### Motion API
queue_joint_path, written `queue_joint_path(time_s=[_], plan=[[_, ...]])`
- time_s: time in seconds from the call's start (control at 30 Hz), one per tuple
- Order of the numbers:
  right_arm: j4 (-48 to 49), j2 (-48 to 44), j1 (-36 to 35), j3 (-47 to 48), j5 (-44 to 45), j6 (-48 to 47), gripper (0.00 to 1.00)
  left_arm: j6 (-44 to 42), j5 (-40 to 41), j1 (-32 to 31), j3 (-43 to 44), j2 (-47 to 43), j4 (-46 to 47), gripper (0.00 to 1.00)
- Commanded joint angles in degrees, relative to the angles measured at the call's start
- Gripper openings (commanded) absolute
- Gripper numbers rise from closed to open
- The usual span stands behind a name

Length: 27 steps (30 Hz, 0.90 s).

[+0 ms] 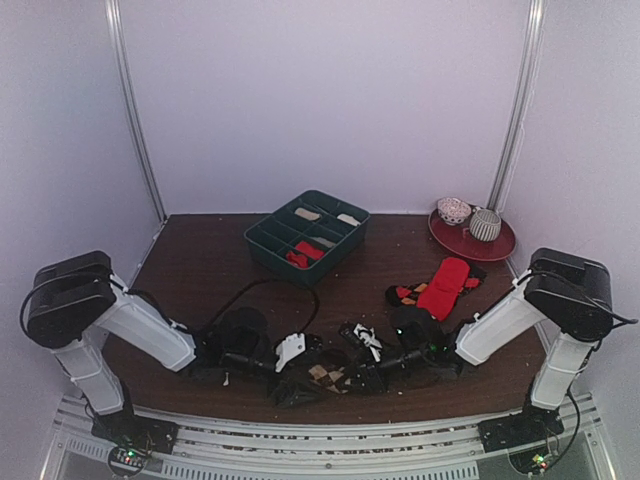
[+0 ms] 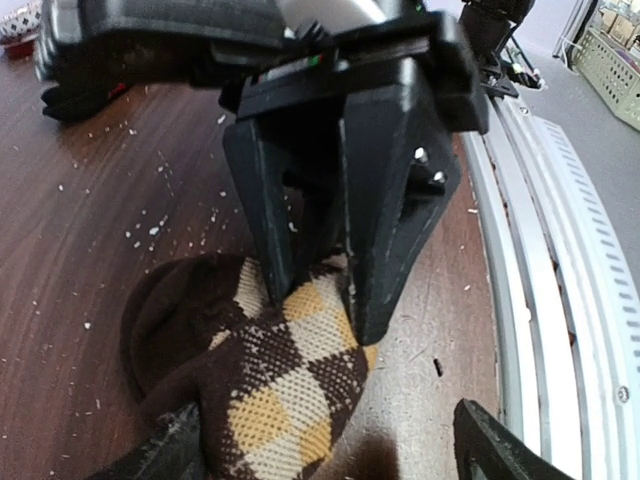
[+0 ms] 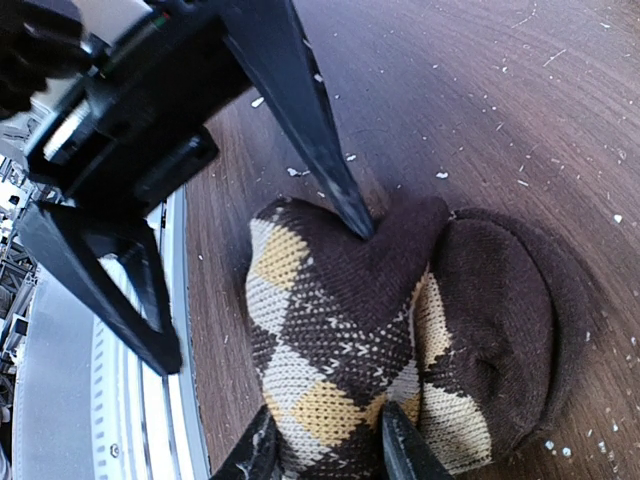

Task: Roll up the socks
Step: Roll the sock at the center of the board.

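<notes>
Right wrist view: a dark brown knitted sock with tan argyle diamonds (image 3: 340, 370) sits bunched in a soft mound on the dark wooden table (image 1: 200, 270), near its front edge. The left gripper (image 3: 325, 452) is pinched tight on the fabric. The right gripper (image 2: 325, 435) gapes wide, gripping nothing, with the sock between its fingers. Farther back, a dark green divided plastic tray (image 1: 262, 248) holds a red fabric piece (image 1: 305, 254) in a near compartment and pale pieces (image 1: 308, 213) in others.
</notes>
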State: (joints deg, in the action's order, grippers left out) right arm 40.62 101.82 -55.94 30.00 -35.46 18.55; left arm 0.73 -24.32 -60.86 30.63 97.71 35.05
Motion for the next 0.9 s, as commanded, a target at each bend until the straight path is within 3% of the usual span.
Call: queue_joint_path(time_s=[0.0, 0.17, 0.2, 0.3, 0.37, 0.5, 0.63, 0.73, 0.87], plan=[[-18.1, 4.8, -0.7, -4.4, 0.0, 1.9, 0.31, 0.1, -1.9, -0.3, 3.2, 4.0, 0.1, 0.78], [-17.7, 5.1, -0.6, -4.4, 0.0, 2.4, 0.31, 0.7, -3.5, -0.8, 3.8, 5.7, -0.3, 0.64], [-17.6, 5.2, -0.6, -4.4, 0.2, 2.5, 0.31, 0.8, -3.8, -0.8, 4.0, 6.0, -0.6, 0.57], [-17.9, 5.4, -0.5, -3.9, 0.4, 2.6, 0.31, 1.6, -3.8, -0.8, 4.2, 7.2, -1.1, 0.17], [-18.0, 5.2, -0.5, -3.7, 0.6, 2.5, 0.31, 2.3, -3.8, -0.8, 3.8, 7.5, -1.0, 0.00], [-18.7, 5.1, -0.5, -3.1, 1.6, 1.9, 0.35, 4.2, -4.5, -0.8, 3.7, 7.9, -2.0, 0.00], [-20.6, 3.0, -0.5, -1.8, 3.4, 0.4, 0.37, 7.9, -3.5, -0.8, 7.7, 10.9, -10.3, 0.00], [-21.6, -4.8, -0.6, -1.4, 9.8, -0.9, 0.38, 10.8, -2.9, -0.8, 10.5, 14.1, -19.2, 0.00], [-21.3, -20.0, -1.2, -3.4, 21.6, -6.7, 0.49, 15.8, -4.0, 1.1, 11.4, 16.5, -26.3, 0.00]])
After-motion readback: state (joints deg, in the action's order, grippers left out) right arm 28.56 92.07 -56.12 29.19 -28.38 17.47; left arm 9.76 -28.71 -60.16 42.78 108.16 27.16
